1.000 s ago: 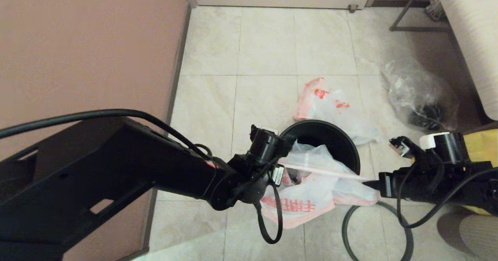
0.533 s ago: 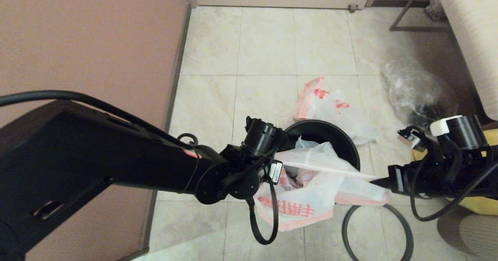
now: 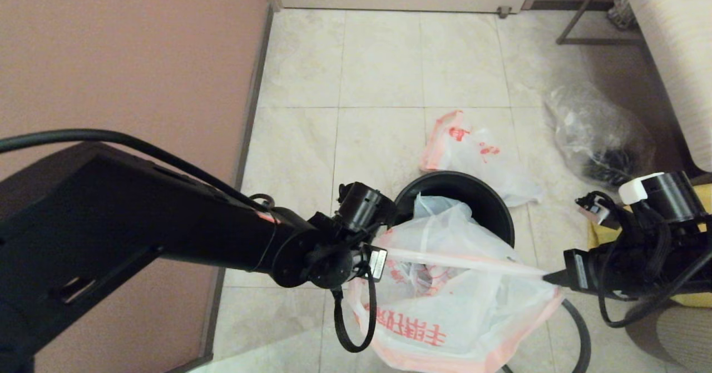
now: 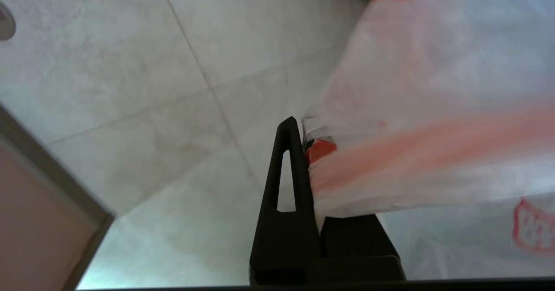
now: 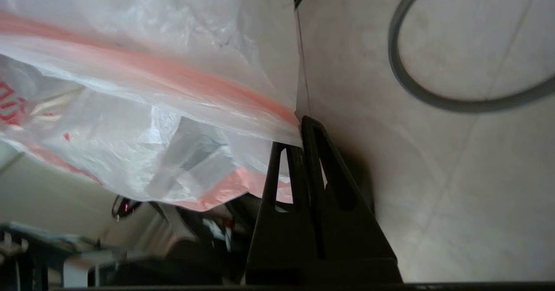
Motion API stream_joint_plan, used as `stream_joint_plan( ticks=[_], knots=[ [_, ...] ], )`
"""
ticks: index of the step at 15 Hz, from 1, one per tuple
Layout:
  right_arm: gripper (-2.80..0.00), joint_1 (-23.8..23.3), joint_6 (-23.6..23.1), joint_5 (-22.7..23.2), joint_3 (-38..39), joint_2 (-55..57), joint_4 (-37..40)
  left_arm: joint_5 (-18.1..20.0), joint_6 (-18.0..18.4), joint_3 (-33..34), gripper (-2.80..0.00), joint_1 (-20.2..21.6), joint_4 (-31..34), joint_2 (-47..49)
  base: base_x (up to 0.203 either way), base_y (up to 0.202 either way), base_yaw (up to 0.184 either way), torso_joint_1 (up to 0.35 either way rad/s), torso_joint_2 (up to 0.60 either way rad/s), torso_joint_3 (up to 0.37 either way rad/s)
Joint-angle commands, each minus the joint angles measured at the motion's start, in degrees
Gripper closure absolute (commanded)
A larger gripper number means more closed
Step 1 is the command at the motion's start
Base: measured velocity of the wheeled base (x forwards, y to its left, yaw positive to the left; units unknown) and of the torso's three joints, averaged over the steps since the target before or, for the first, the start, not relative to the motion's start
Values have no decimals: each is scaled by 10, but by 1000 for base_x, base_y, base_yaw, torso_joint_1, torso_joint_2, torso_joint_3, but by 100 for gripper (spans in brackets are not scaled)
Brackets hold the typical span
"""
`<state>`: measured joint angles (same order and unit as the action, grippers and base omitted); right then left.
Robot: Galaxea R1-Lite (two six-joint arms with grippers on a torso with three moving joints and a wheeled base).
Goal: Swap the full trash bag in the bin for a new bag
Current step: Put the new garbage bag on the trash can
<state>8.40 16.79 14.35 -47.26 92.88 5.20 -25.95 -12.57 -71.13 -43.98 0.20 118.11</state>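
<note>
The new bag (image 3: 445, 306), thin white with pink border and red characters, is held stretched between both claws, above the floor just in front of the bin (image 3: 489, 206). One edge is pinched by the left claw (image 4: 308, 152), the opposite edge by the right claw (image 5: 299, 141). The full trash bag (image 3: 473, 156) lies behind the bin; the grey hoop (image 5: 455, 100) lies on the tiles.

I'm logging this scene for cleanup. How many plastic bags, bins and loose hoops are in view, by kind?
White plastic bags with pink trim: 2, the new bag stretched between the left gripper and right gripper, and the full trash bag on the floor
Clear bags: 1, clear bag
Bins: 1, black bin
Loose hoops: 1, grey hoop
Total: 5
</note>
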Motion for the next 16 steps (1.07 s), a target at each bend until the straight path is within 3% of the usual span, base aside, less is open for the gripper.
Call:
stream_joint_plan(
  ticks=[1,3,6,9,11,13,16],
  knots=[
    [0,11,20,1,27,41,-102,-1,1,19,0,10,-98,30,0,0,0,0,0,0],
    [0,17,41,1,37,83,-184,-9,7,32,0,12,-211,54,0,0,0,0,0,0],
    [0,17,46,0,35,126,-238,-43,32,32,0,7,-341,112,0,0,0,0,0,0],
    [0,9,47,0,37,160,-353,-80,96,28,0,4,-481,160,0,0,0,0,0,0],
    [0,-12,46,0,35,153,-364,-98,148,18,0,0,-567,183,0,0,0,0,0,0],
    [0,-44,45,1,36,146,-364,-106,175,7,0,-6,-605,185,0,0,0,0,0,0],
    [0,-63,46,4,45,91,-342,-110,175,39,0,-15,-604,154,0,0,0,0,0,0]
  ],
)
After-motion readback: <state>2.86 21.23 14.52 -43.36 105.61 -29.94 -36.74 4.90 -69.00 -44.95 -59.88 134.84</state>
